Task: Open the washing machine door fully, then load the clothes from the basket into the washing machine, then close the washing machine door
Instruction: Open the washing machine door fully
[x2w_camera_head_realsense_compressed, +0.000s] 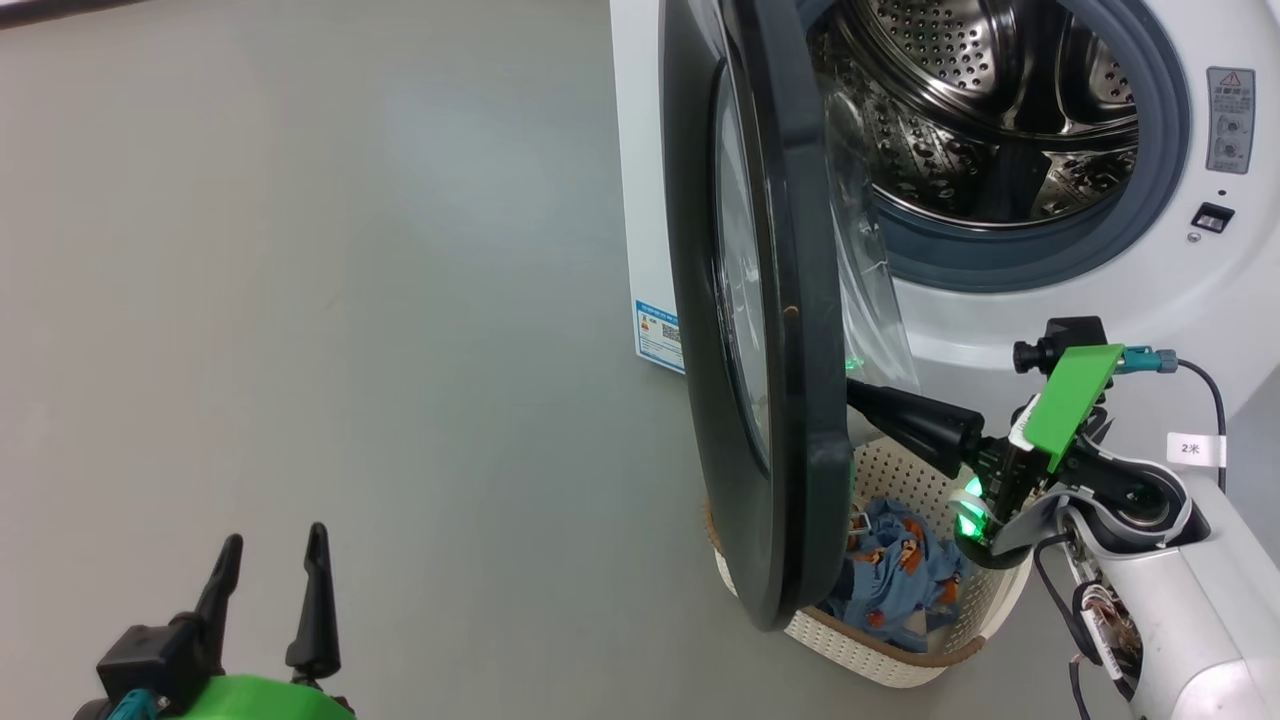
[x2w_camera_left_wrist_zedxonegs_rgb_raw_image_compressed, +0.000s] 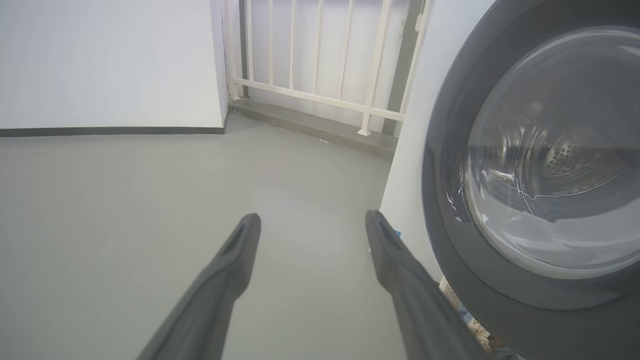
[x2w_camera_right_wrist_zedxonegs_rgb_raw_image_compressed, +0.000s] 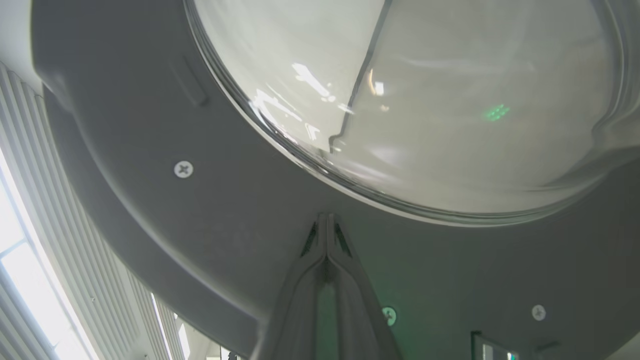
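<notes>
The washing machine (x2w_camera_head_realsense_compressed: 1050, 310) stands at the upper right, its steel drum (x2w_camera_head_realsense_compressed: 980, 100) exposed. The washing machine door (x2w_camera_head_realsense_compressed: 770, 300) stands about half open, seen edge-on, with its black rim hanging over the basket (x2w_camera_head_realsense_compressed: 900, 660). Light-blue clothes (x2w_camera_head_realsense_compressed: 900, 570) with orange figures lie in the basket. My right gripper (x2w_camera_head_realsense_compressed: 852, 390) is shut, and its tips press against the door's inner side. In the right wrist view the shut right gripper (x2w_camera_right_wrist_zedxonegs_rgb_raw_image_compressed: 327, 218) meets the grey inner rim (x2w_camera_right_wrist_zedxonegs_rgb_raw_image_compressed: 200, 210) just below the glass bowl (x2w_camera_right_wrist_zedxonegs_rgb_raw_image_compressed: 425, 100). My left gripper (x2w_camera_head_realsense_compressed: 275, 540) hangs open over the floor, left of the door (x2w_camera_left_wrist_zedxonegs_rgb_raw_image_compressed: 530, 175).
Bare grey floor (x2w_camera_head_realsense_compressed: 300, 300) stretches left of the machine. A white wall (x2w_camera_left_wrist_zedxonegs_rgb_raw_image_compressed: 110, 60) and a pale railing (x2w_camera_left_wrist_zedxonegs_rgb_raw_image_compressed: 320, 65) stand beyond the open left gripper (x2w_camera_left_wrist_zedxonegs_rgb_raw_image_compressed: 312, 220). A blue label sticker (x2w_camera_head_realsense_compressed: 658, 335) marks the machine's side. A black cable (x2w_camera_head_realsense_compressed: 1212, 400) runs along my right arm.
</notes>
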